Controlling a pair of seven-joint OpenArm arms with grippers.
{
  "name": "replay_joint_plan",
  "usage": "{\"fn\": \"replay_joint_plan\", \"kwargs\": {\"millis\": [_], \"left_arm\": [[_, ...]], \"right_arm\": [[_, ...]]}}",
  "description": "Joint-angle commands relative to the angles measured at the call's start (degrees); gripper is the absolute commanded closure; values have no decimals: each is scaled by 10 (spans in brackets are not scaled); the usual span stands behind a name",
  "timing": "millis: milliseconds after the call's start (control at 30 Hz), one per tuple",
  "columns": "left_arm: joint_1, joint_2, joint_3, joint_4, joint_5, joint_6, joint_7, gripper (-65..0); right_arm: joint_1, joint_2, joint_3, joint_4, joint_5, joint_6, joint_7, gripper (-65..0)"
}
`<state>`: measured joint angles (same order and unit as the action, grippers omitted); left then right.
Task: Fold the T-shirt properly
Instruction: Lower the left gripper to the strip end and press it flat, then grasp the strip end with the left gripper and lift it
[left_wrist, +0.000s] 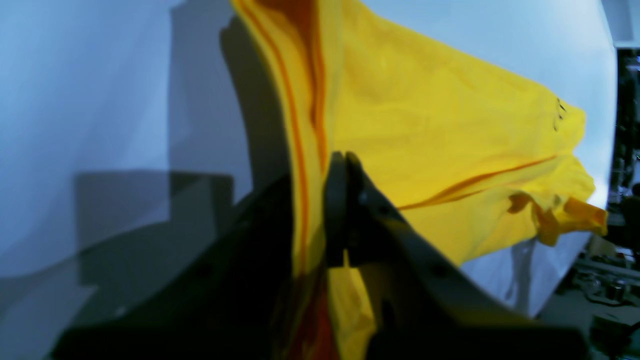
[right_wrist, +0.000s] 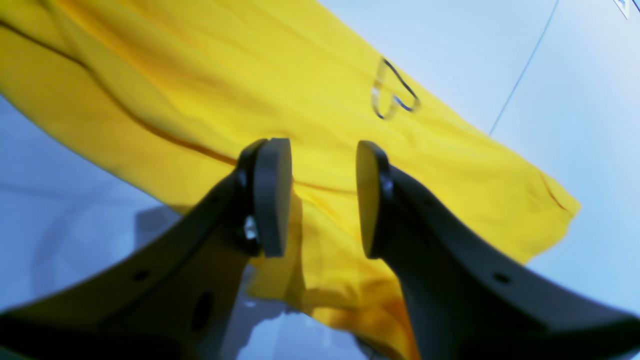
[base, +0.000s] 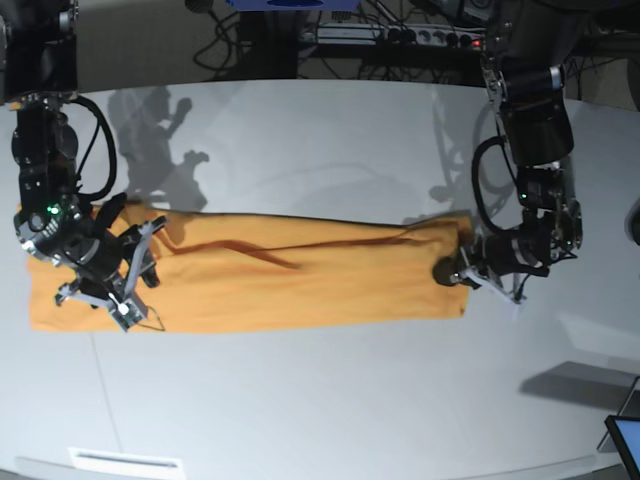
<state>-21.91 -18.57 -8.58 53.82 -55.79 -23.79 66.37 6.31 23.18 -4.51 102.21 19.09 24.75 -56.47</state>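
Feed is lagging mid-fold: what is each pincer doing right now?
Left pincer: closed, pinching the edge of the T-shirt.
Right pincer: open above the T-shirt, holding nothing.

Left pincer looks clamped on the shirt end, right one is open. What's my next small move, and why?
Probably lower and close the right pincer on the T-shirt edge under it. Its jaws stand apart over the cloth, gripping nothing, while the left pincer is shut on the opposite end. Both ends likely need holding before the long strip can be lifted and folded.
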Motion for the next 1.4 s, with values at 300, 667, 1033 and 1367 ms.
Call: {"fn": "replay_joint_plan", "kwargs": {"millis": [300, 667, 1033, 1367], "left_arm": [[-19, -71, -3, 28, -12, 1, 18, 0], [-16, -79, -3, 120, -12, 2, 55, 0], [-14, -88, -4, 120, -12, 2, 55, 0], [-20, -92, -5, 120, -12, 2, 56, 0]], "right_arm": [[11, 7, 5, 10, 1, -3, 12, -210], [4, -58, 2, 2, 4, 3, 13, -54], [6, -72, 38, -108, 1, 57, 72, -3], [9, -68, 38, -187, 1, 57, 108, -3]]}}
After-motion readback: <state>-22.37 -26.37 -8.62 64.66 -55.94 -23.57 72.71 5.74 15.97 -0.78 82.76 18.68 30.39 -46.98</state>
